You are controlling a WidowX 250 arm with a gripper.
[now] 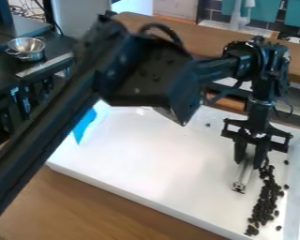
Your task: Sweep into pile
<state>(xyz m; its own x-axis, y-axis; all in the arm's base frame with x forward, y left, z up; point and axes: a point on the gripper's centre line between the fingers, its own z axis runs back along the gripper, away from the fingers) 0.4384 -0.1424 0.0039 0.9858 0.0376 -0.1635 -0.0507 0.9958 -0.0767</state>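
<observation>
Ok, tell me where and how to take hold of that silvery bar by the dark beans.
Best at its upper end, probably, from above with a finger on each long side, as the gripper has it. The silvery bar is long and narrow, and that leaves its lower end free beside the dark beans.

A metal pot (pixel 27 48) sat on a black surface (pixel 56 46) at upper left, near tangled cables (pixel 28 11), while teal panels (pixel 299 15) stood out against dark tiles (pixel 215 17) at upper right.
</observation>
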